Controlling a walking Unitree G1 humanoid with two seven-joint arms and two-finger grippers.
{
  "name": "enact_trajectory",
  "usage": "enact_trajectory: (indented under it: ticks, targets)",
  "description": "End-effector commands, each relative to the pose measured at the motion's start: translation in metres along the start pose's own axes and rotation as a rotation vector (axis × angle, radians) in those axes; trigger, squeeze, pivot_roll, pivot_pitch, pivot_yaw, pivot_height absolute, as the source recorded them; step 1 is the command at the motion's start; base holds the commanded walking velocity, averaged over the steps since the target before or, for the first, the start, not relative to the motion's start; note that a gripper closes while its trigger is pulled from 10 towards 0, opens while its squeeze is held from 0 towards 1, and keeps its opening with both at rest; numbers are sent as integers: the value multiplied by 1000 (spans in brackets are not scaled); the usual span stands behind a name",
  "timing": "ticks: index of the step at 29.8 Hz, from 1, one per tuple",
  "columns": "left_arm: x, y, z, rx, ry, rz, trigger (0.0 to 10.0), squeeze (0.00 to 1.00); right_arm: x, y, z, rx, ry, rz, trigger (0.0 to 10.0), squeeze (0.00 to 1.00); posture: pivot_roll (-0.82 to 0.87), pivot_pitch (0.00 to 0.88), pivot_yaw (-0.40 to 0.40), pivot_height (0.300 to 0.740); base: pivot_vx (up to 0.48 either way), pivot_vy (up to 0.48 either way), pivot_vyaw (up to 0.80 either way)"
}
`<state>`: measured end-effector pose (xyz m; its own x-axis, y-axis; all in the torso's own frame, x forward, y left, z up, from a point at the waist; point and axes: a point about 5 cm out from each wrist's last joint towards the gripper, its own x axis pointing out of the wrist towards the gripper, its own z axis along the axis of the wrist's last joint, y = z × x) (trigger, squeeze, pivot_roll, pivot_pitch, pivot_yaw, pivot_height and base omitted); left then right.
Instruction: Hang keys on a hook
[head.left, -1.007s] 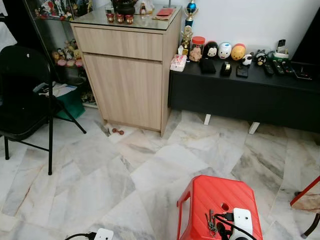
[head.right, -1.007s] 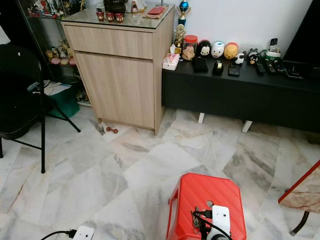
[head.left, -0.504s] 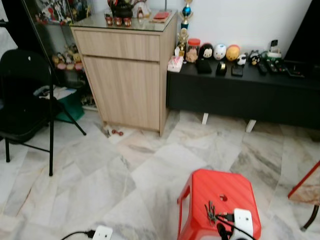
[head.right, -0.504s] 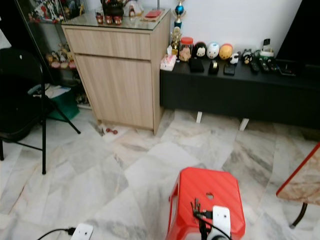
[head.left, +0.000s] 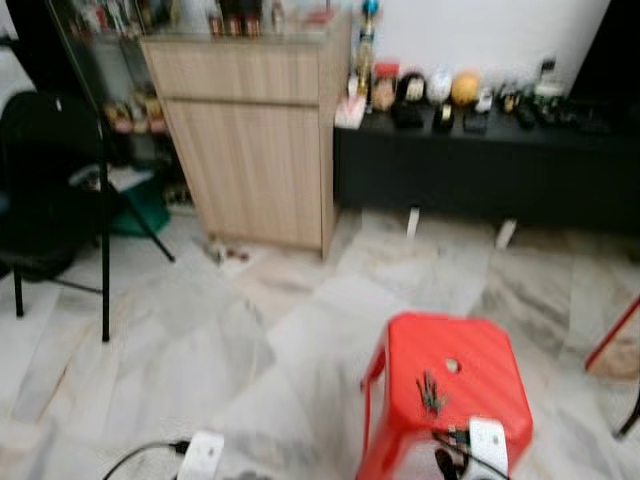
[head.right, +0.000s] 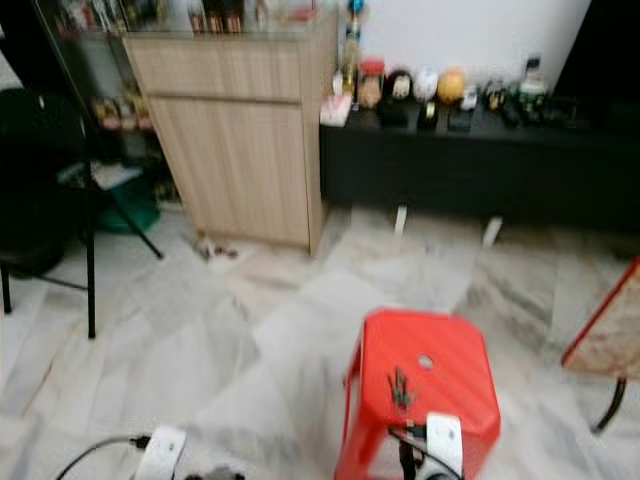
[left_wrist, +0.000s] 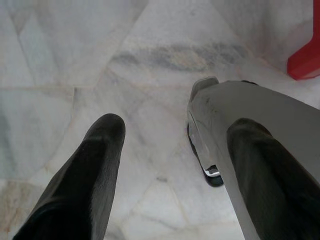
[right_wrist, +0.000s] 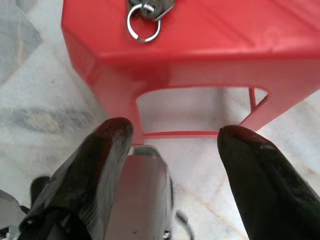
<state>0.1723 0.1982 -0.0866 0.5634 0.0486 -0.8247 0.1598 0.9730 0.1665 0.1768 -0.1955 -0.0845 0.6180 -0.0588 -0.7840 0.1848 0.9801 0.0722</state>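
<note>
A bunch of keys (head.left: 431, 392) lies on top of a red plastic stool (head.left: 470, 350) near the bottom of the blurred head views. In the right wrist view the key ring (right_wrist: 145, 22) rests at the stool's edge (right_wrist: 200, 50), beyond my right gripper (right_wrist: 175, 131), which is open, holds nothing, and sits low beside the stool. My left gripper (left_wrist: 175, 125) is open over the marble floor (left_wrist: 150, 60), with a silver robot part (left_wrist: 250, 125) beside it.
A white part of my right gripper, with a black cable, is in front of the stool's near edge. A white part of my left arm is above the floor. A wooden cabinet (head.left: 255, 140), a black low bench (head.left: 480, 170), a black folding chair (head.left: 50, 190) and a table corner (head.left: 615, 350) ring the floor.
The head camera has moved, so the stool and keys sit higher in the picture, which is now blurred. The keys lie as before.
</note>
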Motion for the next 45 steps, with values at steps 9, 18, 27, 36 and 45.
enact_trajectory:
  ticks: [9, 18, 27, 36, 45]
  targets:
    - [-4, -11, -26, 14, 108, -41, 10000, 0, 0, 1, 4, 59, -55, 11, 10000, 0, 12, 0, -29, 632, 0, 0, 0]
    - [-5, -10, -29, 13, 112, -40, 10000, 0, -1, 0, 9, 77, -122, 14, 10000, 0, 14, 0, -29, 632, 0, 0, 0]
    - [-5, -9, -28, -7, 91, -38, 10000, 0, -2, 2, 14, 61, -184, 47, 10000, 0, 17, 0, -31, 632, 0, 0, 0]
    - [-5, -6, -27, -32, 89, -39, 10000, 0, -4, 3, 22, 64, -266, 74, 10000, 0, 18, 0, -30, 632, 0, 0, 0]
    - [-6, -4, -30, -28, 92, -38, 10000, 0, -4, 38, 156, -36, -640, 100, 10000, 0, 16, 0, -31, 632, 0, 0, 0]
